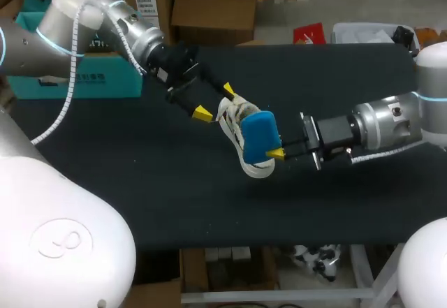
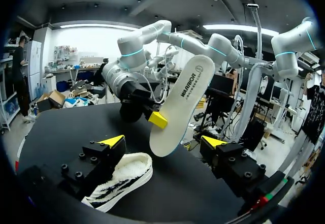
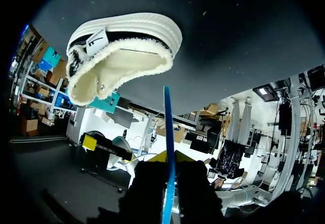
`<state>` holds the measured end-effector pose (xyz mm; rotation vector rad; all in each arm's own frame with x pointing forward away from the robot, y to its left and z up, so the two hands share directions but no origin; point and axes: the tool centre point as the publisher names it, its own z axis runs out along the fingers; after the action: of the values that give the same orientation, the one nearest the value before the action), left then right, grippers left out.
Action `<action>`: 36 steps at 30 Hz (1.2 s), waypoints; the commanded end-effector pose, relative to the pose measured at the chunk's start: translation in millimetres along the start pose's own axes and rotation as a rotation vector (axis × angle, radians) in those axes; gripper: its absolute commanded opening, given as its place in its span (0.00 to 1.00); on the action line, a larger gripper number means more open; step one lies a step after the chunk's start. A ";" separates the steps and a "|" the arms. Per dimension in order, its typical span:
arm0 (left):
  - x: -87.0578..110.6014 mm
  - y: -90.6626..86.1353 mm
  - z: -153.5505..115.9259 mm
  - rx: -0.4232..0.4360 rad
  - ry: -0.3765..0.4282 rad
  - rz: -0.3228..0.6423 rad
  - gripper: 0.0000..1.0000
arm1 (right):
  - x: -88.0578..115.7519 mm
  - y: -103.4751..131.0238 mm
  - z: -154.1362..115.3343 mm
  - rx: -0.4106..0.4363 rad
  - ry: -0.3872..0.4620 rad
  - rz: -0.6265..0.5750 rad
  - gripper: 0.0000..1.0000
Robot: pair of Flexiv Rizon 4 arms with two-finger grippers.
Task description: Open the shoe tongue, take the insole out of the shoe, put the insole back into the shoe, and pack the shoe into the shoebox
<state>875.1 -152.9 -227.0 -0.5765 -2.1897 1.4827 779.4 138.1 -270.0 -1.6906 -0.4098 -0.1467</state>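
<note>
The shoe lies near the middle of the black table, and in the right wrist view its fleece-lined mouth faces that camera. The insole is clear of it, blue on one face and pale on the other. It stands on edge at the shoe's three o'clock and overlaps the shoe from above.

The right gripper comes in from three o'clock, pinching the insole's end between its fingers. The right wrist view shows the insole as a thin blue blade clamped there.

The left gripper sits at the shoe's eleven o'clock with its fingers spread wide. Both fingers are in the air well above the shoe, so it grips nothing.

I judge the work to be between the second and third steps: the insole is out and not yet returned. The next move calls for turning the insole's free end toward the mouth and feeding it in at a shallow slant. The left gripper should steady the shoe or hold the tongue back (the shoe looks light enough to skid when pushed).

The shoe is well apart from every table edge, with open cloth from five to eight o'clock. A teal box, which I take to be the shoebox, stands at ten o'clock by the far edge. The left arm lies across that path.
</note>
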 end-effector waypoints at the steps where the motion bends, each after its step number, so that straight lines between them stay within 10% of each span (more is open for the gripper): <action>1: -5.1 6.2 -7.0 -0.013 0.150 0.021 1.00 | -7.0 1.3 2.6 0.016 0.000 0.002 0.00; 9: -14.0 17.9 -12.2 -0.040 0.260 0.025 1.00 | -20.5 -4.1 8.7 0.068 -0.036 0.014 0.00; 28: -24.2 17.6 -21.7 0.038 0.217 0.030 1.00 | -25.3 -10.0 11.7 0.119 -0.058 0.011 0.00; 36: -38.1 18.4 -33.1 0.002 0.372 0.253 1.00 | -35.9 -13.7 3.3 0.150 -0.077 -0.009 0.00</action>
<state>914.4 -145.5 -236.4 -0.9001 -2.0276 1.4923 741.7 141.7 -268.0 -1.5601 -0.4750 -0.0585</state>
